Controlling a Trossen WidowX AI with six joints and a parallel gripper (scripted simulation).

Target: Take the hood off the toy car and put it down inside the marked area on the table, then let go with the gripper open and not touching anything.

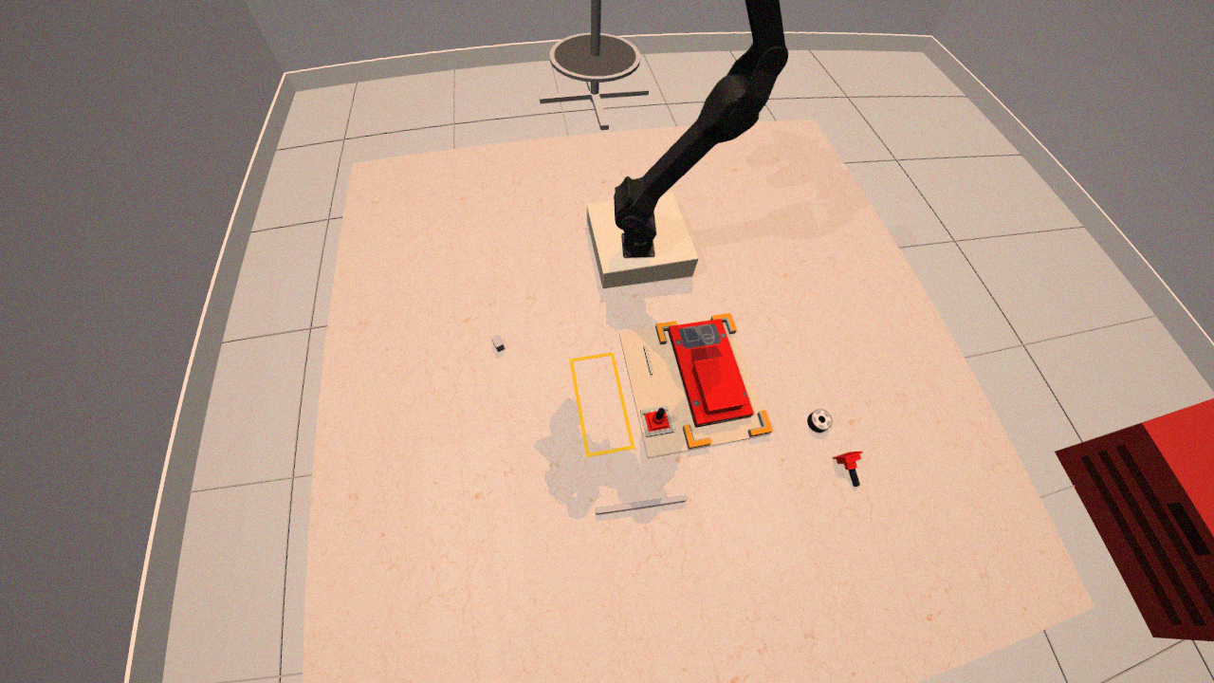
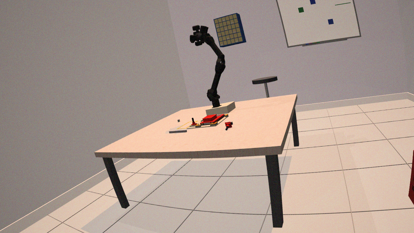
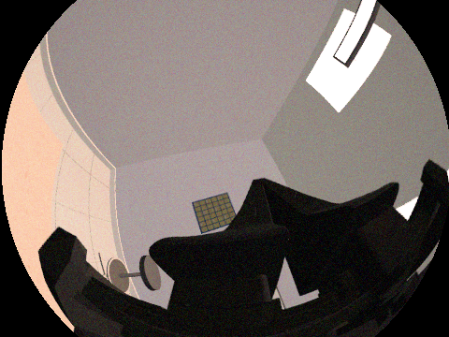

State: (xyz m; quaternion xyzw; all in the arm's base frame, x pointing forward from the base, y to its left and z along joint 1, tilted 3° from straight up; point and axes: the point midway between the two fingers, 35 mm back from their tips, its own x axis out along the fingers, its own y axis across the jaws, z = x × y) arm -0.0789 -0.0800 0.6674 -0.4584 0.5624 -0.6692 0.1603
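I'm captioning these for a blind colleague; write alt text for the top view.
A red toy car sits between orange corner brackets beside a yellow rectangular outline on the table. A black robot arm rises from a pale block behind them.

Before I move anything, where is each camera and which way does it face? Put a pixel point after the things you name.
Top: high over the table (image 1: 441, 594) (image 2: 173, 141), looking down; arm visible, gripper out of frame.
Exterior: off the table's near side, looking across; whole arm and gripper (image 2: 198, 35).
Wrist: on the arm, facing walls; dark gripper fingers.
Top and exterior share the toy car (image 1: 711, 374) (image 2: 214, 120).
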